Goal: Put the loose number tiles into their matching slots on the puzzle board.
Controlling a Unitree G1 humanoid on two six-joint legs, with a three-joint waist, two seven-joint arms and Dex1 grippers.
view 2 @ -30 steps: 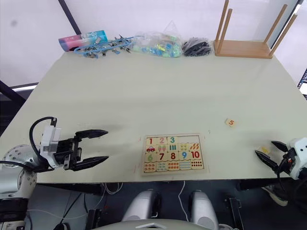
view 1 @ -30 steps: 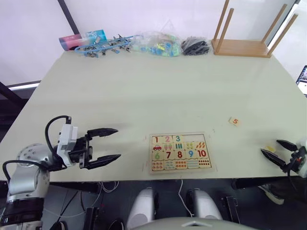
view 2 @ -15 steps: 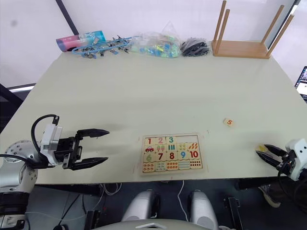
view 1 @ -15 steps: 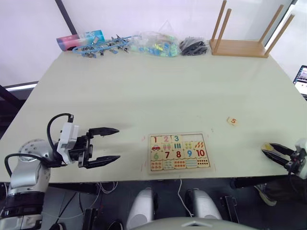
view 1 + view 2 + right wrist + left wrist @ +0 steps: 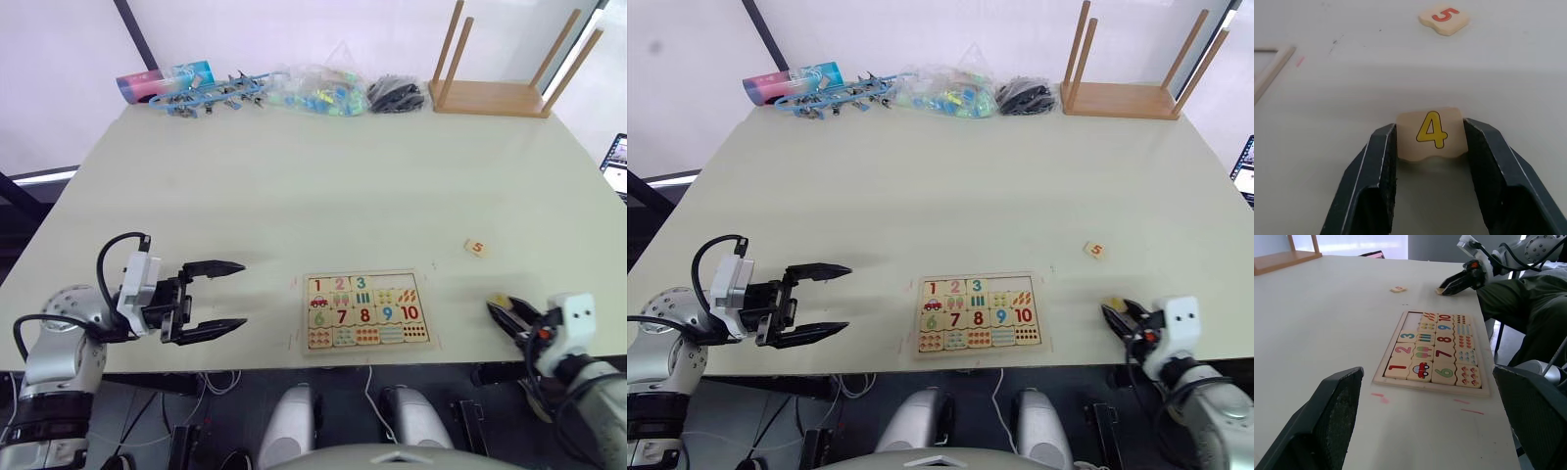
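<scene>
The right gripper (image 5: 1431, 147) pinches the yellow 4 tile (image 5: 1432, 133) by its 2 side edges at the lower right of the left eye view, right of the puzzle board (image 5: 368, 311), while the orange 5 tile (image 5: 476, 248) lies loose above it. The left gripper (image 5: 217, 298) hovers spread and empty at lower left. That tile looks light, stiff and smooth, so I judge an edge pinch the right hold, but it could slip or twist.

A lab-like test room: plain white table (image 5: 323, 176) (toys piled along its far edge).
</scene>
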